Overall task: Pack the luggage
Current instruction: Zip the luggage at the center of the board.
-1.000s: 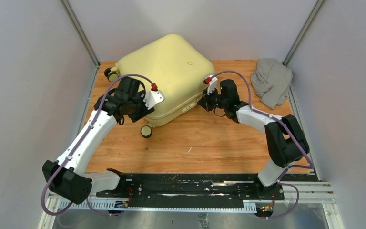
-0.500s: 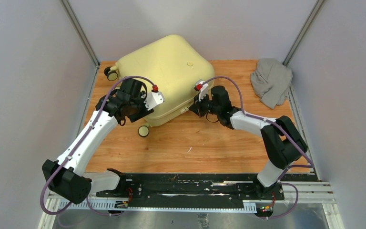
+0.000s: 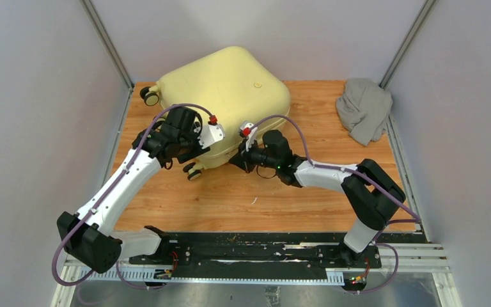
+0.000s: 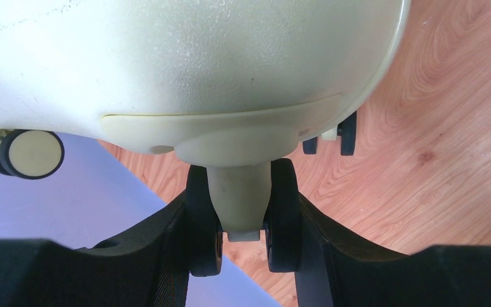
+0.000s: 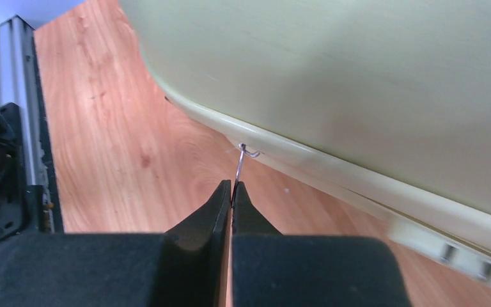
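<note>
The pale yellow luggage (image 3: 224,96) lies closed on the wooden table, at the back left. My left gripper (image 3: 193,165) is at its near left corner, shut on a pale grip between the wheels; the jaws (image 4: 243,220) clamp the grip from both sides. My right gripper (image 3: 236,160) is at the luggage's front edge, shut on a thin metal zipper pull (image 5: 239,167) that hangs from the shell's seam. In the right wrist view the fingers (image 5: 231,187) are pressed together around the pull. The shell fills the top of both wrist views (image 4: 198,64) (image 5: 358,77).
A crumpled grey cloth garment (image 3: 363,109) lies at the back right corner. One luggage wheel (image 3: 148,97) sits at the back left, near the wall post. Grey walls close in the table on the left, right and back. Bare wood (image 3: 262,198) lies in front of the luggage.
My right gripper has slid left along the luggage's front edge, holding the zipper pull. My left gripper has shifted slightly right, still on the pale grip.
</note>
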You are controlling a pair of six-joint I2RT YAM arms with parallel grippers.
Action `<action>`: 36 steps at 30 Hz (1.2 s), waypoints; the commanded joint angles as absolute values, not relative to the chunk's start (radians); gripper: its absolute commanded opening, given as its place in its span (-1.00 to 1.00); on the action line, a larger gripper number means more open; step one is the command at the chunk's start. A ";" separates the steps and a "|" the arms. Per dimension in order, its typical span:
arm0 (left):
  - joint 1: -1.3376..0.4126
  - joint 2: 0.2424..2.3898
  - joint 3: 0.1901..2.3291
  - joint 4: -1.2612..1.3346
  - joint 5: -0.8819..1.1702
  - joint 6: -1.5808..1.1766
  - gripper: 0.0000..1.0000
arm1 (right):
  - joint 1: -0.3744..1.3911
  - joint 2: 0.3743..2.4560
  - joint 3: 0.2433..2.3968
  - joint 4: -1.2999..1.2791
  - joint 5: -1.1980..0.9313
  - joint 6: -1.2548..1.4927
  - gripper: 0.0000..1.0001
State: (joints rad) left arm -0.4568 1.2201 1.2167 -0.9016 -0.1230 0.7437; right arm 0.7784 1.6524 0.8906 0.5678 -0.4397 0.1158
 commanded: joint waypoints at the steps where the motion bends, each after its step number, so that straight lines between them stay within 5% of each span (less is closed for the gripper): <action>1: -0.503 1.199 1.295 -0.676 -0.011 0.766 -1.00 | 0.889 1.675 0.889 0.697 -0.555 0.200 -1.00; 11: -0.514 1.168 1.210 -0.761 0.185 0.625 -0.95 | 0.905 1.609 0.735 0.714 -0.439 0.315 -0.94; 16: -0.517 1.189 1.268 -0.865 0.222 0.614 0.00 | 0.786 1.519 0.647 0.566 -0.299 0.449 -0.18; 19: -0.500 1.164 1.294 -0.893 0.185 0.651 0.92 | 0.697 1.439 0.610 0.486 -0.279 0.507 0.03; 20: -0.484 1.154 1.302 -0.897 0.183 0.664 0.99 | 0.675 1.412 0.597 0.462 -0.265 0.526 0.09; 26: -0.242 1.226 1.434 -0.902 0.183 0.741 1.00 | 0.589 1.348 0.601 0.352 -0.212 0.583 0.17; 31: 0.044 1.473 1.697 -0.901 0.310 0.644 1.00 | 0.582 1.434 0.707 0.317 -0.240 0.651 0.09; 36: 0.153 1.654 1.826 -0.819 0.322 0.549 1.00 | 0.583 1.496 0.755 0.326 -0.251 0.710 0.07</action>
